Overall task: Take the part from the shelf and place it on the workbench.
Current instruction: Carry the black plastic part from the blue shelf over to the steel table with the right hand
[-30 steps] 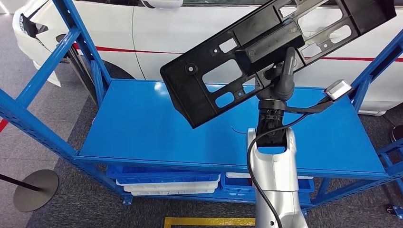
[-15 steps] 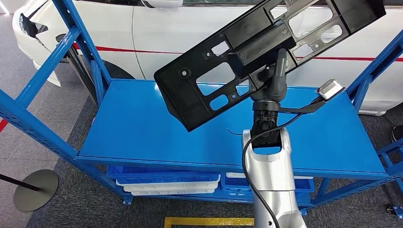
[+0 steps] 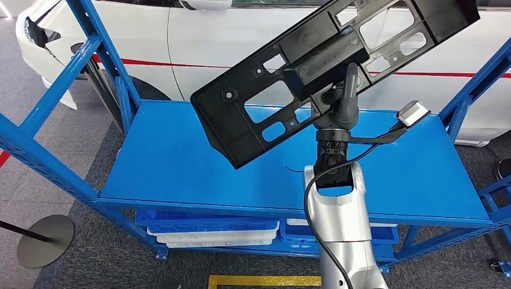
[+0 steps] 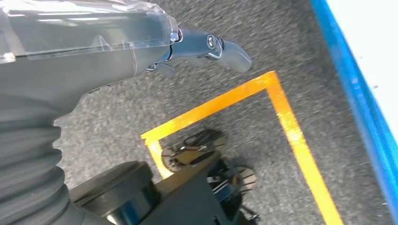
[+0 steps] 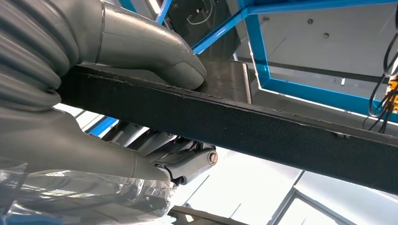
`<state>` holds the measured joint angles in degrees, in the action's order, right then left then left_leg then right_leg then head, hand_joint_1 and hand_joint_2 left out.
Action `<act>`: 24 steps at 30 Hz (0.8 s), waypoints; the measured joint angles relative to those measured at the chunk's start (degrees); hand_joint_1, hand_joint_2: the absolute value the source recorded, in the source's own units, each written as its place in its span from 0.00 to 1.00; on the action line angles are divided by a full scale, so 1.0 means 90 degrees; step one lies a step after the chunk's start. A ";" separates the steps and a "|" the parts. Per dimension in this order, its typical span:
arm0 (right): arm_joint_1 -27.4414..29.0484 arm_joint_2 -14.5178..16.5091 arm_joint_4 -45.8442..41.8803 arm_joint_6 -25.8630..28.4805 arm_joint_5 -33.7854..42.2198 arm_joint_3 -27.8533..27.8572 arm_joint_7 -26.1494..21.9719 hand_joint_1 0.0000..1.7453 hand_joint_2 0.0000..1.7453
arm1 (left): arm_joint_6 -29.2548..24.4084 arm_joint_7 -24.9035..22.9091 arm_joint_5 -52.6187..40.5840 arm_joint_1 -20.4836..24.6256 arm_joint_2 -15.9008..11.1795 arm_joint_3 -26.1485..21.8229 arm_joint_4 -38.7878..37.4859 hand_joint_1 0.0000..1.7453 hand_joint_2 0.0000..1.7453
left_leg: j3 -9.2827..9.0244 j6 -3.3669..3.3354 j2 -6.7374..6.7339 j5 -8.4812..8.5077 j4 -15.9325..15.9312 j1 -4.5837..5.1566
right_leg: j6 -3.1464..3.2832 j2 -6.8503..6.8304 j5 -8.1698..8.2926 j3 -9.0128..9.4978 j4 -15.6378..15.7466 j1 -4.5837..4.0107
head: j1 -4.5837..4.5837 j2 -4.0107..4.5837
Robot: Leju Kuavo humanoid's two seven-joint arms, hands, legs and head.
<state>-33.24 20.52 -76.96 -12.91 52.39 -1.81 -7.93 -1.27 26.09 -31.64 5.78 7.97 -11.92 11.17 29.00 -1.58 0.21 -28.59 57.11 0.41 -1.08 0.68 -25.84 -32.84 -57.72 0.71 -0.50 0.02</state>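
The black plastic panel (image 3: pixel 325 72), tilted and held up over the blue shelf (image 3: pixel 181 162), has drifted left over the last second. The right hand (image 3: pixel 343 99) keeps its fingers (image 5: pixel 155 47) clamped on the panel's edge. Judging by this, the carry away from the shelf is under way. The left hand (image 4: pixel 141 47) hangs over the floor, apparently holding nothing.

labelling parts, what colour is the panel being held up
Black, clearest in the head view: panel.
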 joint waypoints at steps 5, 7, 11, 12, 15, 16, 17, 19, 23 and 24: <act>-0.0058 0.0000 0.0107 -0.0013 0.0026 -0.0061 -0.0045 1.00 1.00 | -0.0109 0.0159 -0.0086 0.0050 0.0054 -0.0008 0.0000 0.00 1.00 | 0.0000 0.0000 0.0000 0.0000 0.0000 0.0000 | 0.0000 0.0000 0.0000 0.0000 0.0000 0.0000 | 0.0000 0.0000; -0.0067 0.0000 0.0130 -0.0016 0.0033 -0.0069 -0.0053 1.00 1.00 | -0.0147 0.0165 -0.0107 0.0055 0.0061 -0.0009 0.0000 0.00 1.00 | 0.0000 0.0000 0.0000 0.0000 0.0000 0.0000 | 0.0000 0.0000 0.0000 0.0000 0.0000 0.0000 | 0.0000 0.0000; -0.0101 0.0000 0.0165 -0.0015 0.0042 -0.0094 -0.0058 1.00 1.00 | -0.0203 0.0082 -0.0169 0.0056 0.0062 -0.0010 0.0000 0.00 1.00 | 0.0001 0.0000 0.0000 0.0000 0.0000 0.0000 | 0.0000 0.0000 0.0000 -0.0001 0.0000 0.0000 | 0.0000 0.0000; -0.0117 0.0000 0.0177 -0.0013 0.0042 -0.0105 -0.0058 1.00 1.00 | -0.0214 0.0023 -0.0168 0.0056 0.0062 -0.0012 0.0000 0.00 1.00 | 0.0002 0.0000 0.0000 0.0000 0.0000 0.0000 | 0.0000 0.0000 0.0000 -0.0002 0.0000 0.0000 | 0.0000 0.0000; -0.0164 0.0000 0.0210 0.0006 0.0037 -0.0152 -0.0050 1.00 1.00 | -0.0296 -0.0354 -0.0152 0.0055 0.0062 -0.0036 0.0000 0.00 1.00 | 0.0002 0.0000 0.0000 0.0000 0.0000 0.0000 | 0.0000 0.0000 0.0000 -0.0002 0.0000 0.0000 | 0.0000 -0.0001; -0.0179 0.0000 0.0220 0.0021 0.0041 -0.0177 -0.0043 1.00 1.00 | -0.0344 -0.0596 -0.0153 0.0055 0.0062 -0.0053 0.0000 0.00 1.00 | 0.0003 0.0000 0.0000 0.0000 0.0000 0.0000 | 0.0000 0.0000 0.0000 -0.0002 0.0000 0.0000 | 0.0000 -0.0001; -0.0198 0.0000 0.0234 0.0041 0.0053 -0.0208 -0.0039 1.00 1.00 | -0.0386 -0.0891 -0.0153 0.0054 0.0062 -0.0075 0.0000 0.00 1.00 | 0.0003 0.0000 0.0000 0.0000 0.0000 0.0000 | 0.0000 0.0000 0.0000 -0.0002 0.0000 0.0000 | 0.0000 -0.0001; -0.0234 0.0000 0.0257 0.0089 0.0093 -0.0262 -0.0042 1.00 1.00 | -0.0429 -0.1398 -0.0155 0.0051 0.0062 -0.0130 0.0000 0.00 1.00 | 0.0003 0.0000 0.0000 0.0000 0.0000 0.0000 | 0.0000 -0.0001 0.0000 -0.0003 0.0000 0.0000 | 0.0000 0.0000; -0.0247 0.0000 0.0264 0.0124 0.0121 -0.0332 -0.0070 1.00 1.00 | -0.0433 -0.1792 -0.0246 0.0049 0.0064 -0.0169 0.0000 0.00 1.00 | 0.0003 0.0000 0.0000 0.0001 0.0000 0.0000 | 0.0000 -0.0007 0.0000 -0.0003 0.0000 0.0000 | 0.0000 -0.0001; -0.0246 0.0000 0.0263 0.0123 0.0120 -0.0341 -0.0076 1.00 1.00 | -0.0436 -0.1864 -0.0277 0.0053 0.0065 -0.0169 0.0000 0.00 1.00 | 0.0008 -0.0002 0.0001 -0.0001 0.0012 0.0008 | -0.0004 -0.0007 0.0003 -0.0003 0.0004 0.0007 | 0.0000 -0.0001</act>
<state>-35.45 20.52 -74.59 -11.80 53.47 -4.87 -8.61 -5.20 9.31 -34.14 6.26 8.55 -13.44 11.17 29.07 -1.60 0.21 -28.60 57.21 0.49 -1.11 0.62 -25.81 -32.86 -57.68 0.77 -0.50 0.02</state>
